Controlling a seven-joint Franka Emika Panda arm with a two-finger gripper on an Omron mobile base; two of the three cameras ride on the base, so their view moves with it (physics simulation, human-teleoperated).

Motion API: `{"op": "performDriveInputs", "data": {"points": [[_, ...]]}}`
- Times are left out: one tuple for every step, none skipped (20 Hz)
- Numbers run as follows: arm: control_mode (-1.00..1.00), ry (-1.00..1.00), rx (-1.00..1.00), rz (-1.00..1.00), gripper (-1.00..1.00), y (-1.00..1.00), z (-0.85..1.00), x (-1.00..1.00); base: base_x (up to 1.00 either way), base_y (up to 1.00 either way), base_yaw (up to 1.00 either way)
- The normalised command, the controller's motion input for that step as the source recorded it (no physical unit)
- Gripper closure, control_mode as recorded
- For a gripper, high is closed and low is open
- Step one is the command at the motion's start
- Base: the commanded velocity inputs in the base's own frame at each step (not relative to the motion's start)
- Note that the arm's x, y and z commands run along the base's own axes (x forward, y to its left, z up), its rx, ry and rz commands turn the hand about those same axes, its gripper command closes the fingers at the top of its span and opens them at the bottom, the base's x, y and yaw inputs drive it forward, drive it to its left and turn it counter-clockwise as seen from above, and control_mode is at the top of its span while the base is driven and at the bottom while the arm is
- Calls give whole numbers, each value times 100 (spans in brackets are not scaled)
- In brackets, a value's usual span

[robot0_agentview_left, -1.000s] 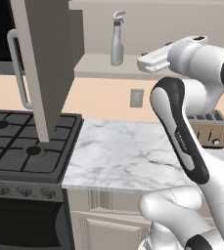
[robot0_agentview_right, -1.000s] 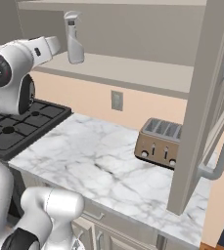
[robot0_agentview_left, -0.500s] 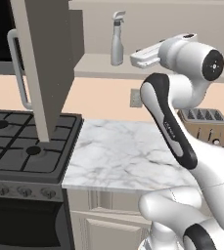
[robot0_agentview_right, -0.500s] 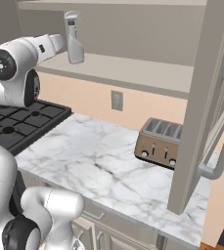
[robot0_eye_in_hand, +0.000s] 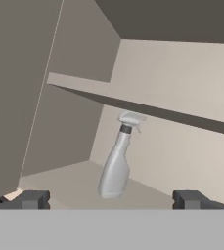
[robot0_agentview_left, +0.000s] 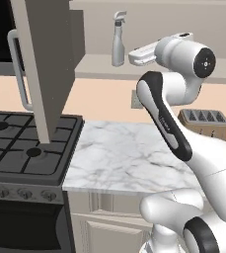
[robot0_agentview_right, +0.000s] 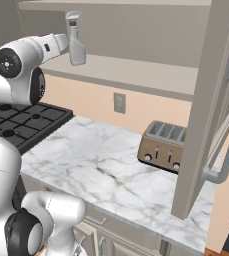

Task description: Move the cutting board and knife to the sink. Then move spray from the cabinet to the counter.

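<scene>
**Fingers spread wide, aimed at spray on cabinet shelf**

Fingers of the gripper stand fully apart in the hand view, one tip at each lower corner, with nothing between them. No contact with any object is visible.

Spray position: upright on the beige lower shelf of the cabinet, nozzle at the top, trigger pointing toward the back wall. In the hand view it stands between the two tips and beyond them, apart from both. A second shelf board runs above the nozzle.

Left base view: the spray stands on the shelf, and the white hand reaches toward it from the right, near but not touching. The open cabinet door with its grey bar handle hangs at the left, over the black stove.

Right base view: the spray sits at the left end of the shelf, with the hand just beside it on the left. The other door stands open at the right.

Counter: white marble, directly below the cabinet. A metal toaster stands on it against the wall, to the right of an outlet.
</scene>
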Motion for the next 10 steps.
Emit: {"op": "performDriveInputs", "data": {"points": [[-100,0,0,-2,-100,0,0,10,0,0,0],[-100,0,0,-1,-100,0,0,2,0,0,0],[-100,0,0,-1,-100,0,0,0,0,0,0],[-100,0,0,-1,-100,0,0,0,0,0,0],[-100,0,0,0,-100,0,0,2,0,0,0],[-100,0,0,0,-100,0,0,0,0,0,0],[-100,0,0,0,-100,0,0,0,0,0,0],[-100,0,0,0,-100,0,0,5,0,0,0],[-100,0,0,0,-100,0,0,8,0,0,0],[-100,0,0,0,-100,0,0,3,0,0,0]]}}
